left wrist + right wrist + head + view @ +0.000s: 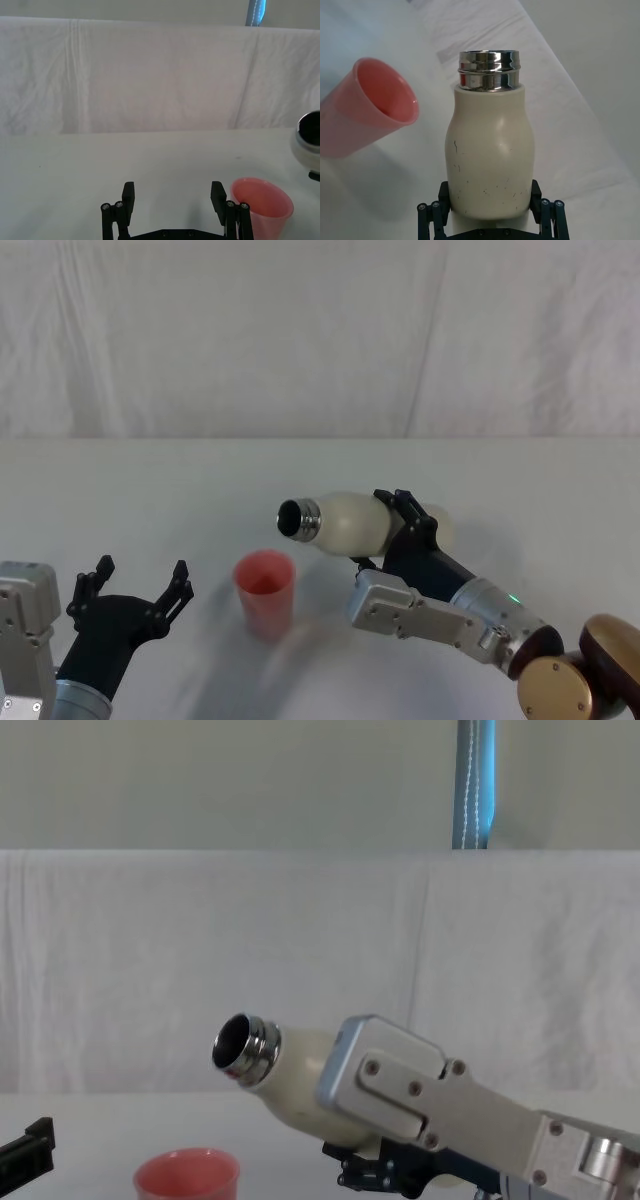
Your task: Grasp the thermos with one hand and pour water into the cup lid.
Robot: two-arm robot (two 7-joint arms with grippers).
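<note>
Right gripper: the right gripper [405, 525] is clamped around the lower body of the thermos [350, 523], one black finger on each side, holding it in the air above the white table [150, 490].
Thermos relative to gripper: in the right wrist view the thermos [490, 160] runs straight out from between the fingers [431, 217], its steel neck at the end farthest from the gripper.
Thermos axis: the long axis lies close to level in the head view, neck end toward the robot's left; from the chest view the thermos [290, 1085] slants with its open mouth raised, up and to the left.
Thermos relative to cup lid: the open mouth is above and just to the right of the cup lid [265, 592], apart from it.
Cup lid: the cup lid stands upright on the table, open side up.
Left gripper: the left gripper [140, 590] has its fingers spread apart, holding nothing, near the table to the left of the cup lid; in the left wrist view the cup lid [262, 210] sits just beside one of its fingers.
Hidden or cut off: the thermos base is covered by the right gripper and arm; the chest view cuts the cup lid [187, 1175] off below its rim; whether any water is leaving the mouth cannot be made out.
</note>
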